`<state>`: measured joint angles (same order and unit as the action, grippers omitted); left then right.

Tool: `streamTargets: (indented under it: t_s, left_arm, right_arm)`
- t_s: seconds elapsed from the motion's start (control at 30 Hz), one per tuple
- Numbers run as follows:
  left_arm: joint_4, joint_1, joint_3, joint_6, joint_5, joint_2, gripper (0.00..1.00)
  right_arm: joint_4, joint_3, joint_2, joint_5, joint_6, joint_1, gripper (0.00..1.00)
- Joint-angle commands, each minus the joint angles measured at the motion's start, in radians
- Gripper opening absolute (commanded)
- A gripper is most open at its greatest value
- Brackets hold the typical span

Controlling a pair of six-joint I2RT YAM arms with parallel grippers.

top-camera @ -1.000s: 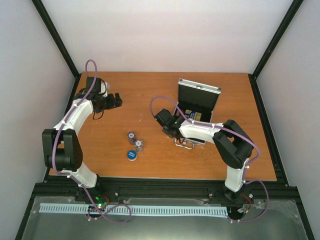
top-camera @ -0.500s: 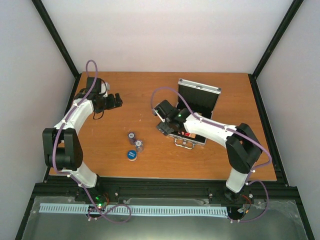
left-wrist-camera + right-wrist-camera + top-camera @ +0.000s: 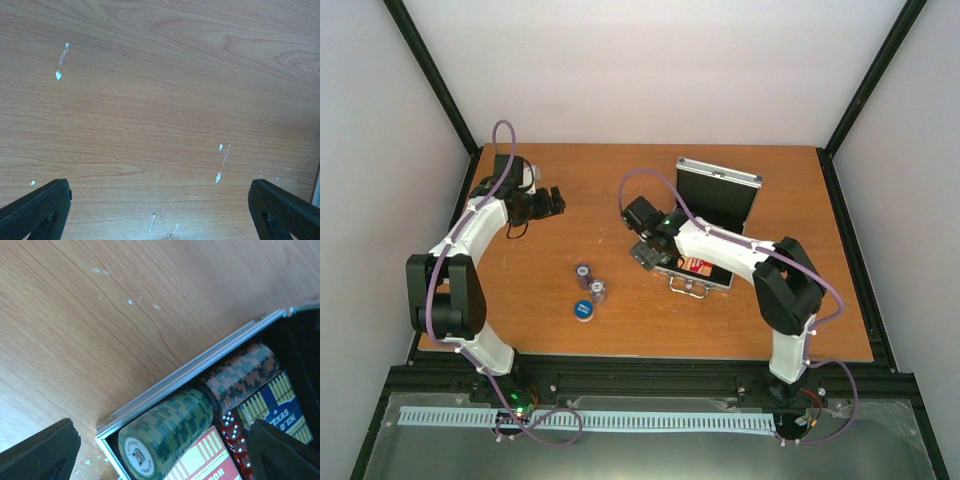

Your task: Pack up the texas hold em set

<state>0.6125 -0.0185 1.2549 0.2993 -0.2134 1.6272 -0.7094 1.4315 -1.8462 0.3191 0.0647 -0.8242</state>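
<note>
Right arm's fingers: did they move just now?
Yes. The right arm's fingers rose slightly, by the silver case's left side.

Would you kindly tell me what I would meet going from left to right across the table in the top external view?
left gripper → loose cluster of two small chip stacks and the blue disc → right gripper → open silver case

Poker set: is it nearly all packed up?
Partly. Two chip rolls, the red dice and card boxes already lie in the open case. The left gripper and right gripper are open and empty. Two small chip stacks and the blue disc wait on the table, and the lid needs closing.
</note>
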Motion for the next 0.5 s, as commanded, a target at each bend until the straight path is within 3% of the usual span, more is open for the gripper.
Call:
streamTargets:
  t_s: [0.0,0.23,0.47]
  left_arm:
    - [-0.005,0.008,0.036,0.005,-0.007,0.001,1.00]
    - [-0.002,0.009,0.026,-0.001,0.000,-0.009,1.00]
    - [-0.003,0.009,0.020,-0.003,-0.002,-0.009,1.00]
  right_arm:
    - [-0.036,0.021,-0.055,0.094,-0.054,0.018,0.92]
    - [-0.099,0.013,-0.088,0.217,-0.119,0.039,0.92]
    - [-0.098,-0.027,-0.036,0.192,-0.134,0.040,0.91]
